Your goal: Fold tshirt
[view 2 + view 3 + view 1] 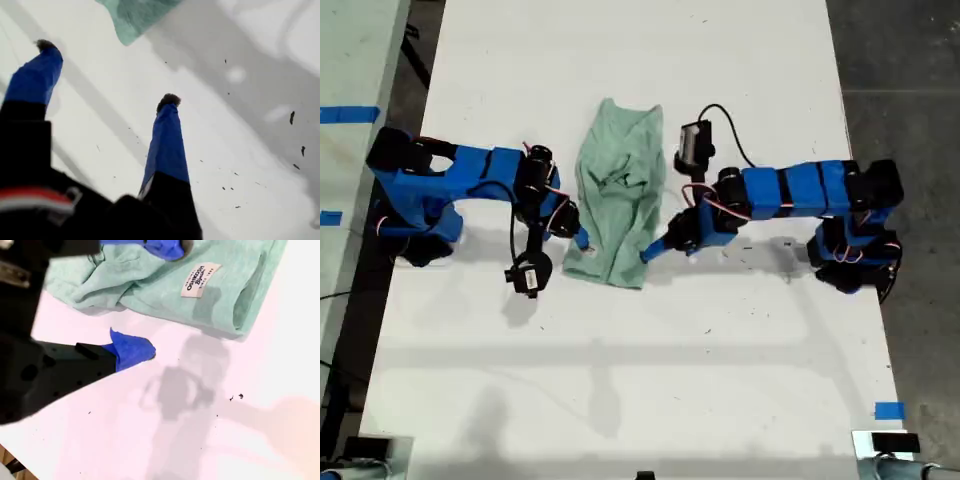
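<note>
White table point(720, 60) runs down the middle of the exterior view, bare apart from a green tshirt, 2 blue arms and a few dark specks.

At the left of that view an arm point(470, 180) reaches in, its tip at the lower left edge of the tshirt point(618, 195). The tshirt lies at the middle, gathered into a narrow, rumpled strip running from upper centre downward. At the right another arm point(800, 190) has its tip at the strip's lower right corner. The wrist views do not settle which arm is which.

My first gripper point(107, 72) has its jaws spread wide over bare table, with only a tshirt corner ahead of them. My second gripper point(160, 297) is also apart, 1 finger over the cloth near the label point(200, 280) and the other on the table just beside the edge.

I judge the cloth light, soft and limp: it will sag, bunch and drag rather than hold shape. Best to pinch a corner or hem, where 1 finger can slide under the edge. Room is ample toward the top and bottom of the exterior view; sideways the arms crowd it.
</note>
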You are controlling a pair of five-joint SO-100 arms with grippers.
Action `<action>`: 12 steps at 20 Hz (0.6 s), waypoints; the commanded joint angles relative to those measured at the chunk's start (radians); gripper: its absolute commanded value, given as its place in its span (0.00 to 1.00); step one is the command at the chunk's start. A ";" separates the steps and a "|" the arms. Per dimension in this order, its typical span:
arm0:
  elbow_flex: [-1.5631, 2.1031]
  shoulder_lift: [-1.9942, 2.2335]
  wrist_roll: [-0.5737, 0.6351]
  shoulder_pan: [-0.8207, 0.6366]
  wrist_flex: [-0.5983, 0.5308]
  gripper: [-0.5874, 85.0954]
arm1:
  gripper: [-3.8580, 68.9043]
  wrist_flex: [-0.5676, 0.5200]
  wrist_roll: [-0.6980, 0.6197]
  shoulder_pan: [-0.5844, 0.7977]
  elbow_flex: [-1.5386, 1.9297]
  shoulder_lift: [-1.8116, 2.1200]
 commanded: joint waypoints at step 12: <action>0.089 -0.267 0.052 -0.071 -0.301 0.26 | 0.52 -0.117 -0.064 0.063 -0.428 -0.534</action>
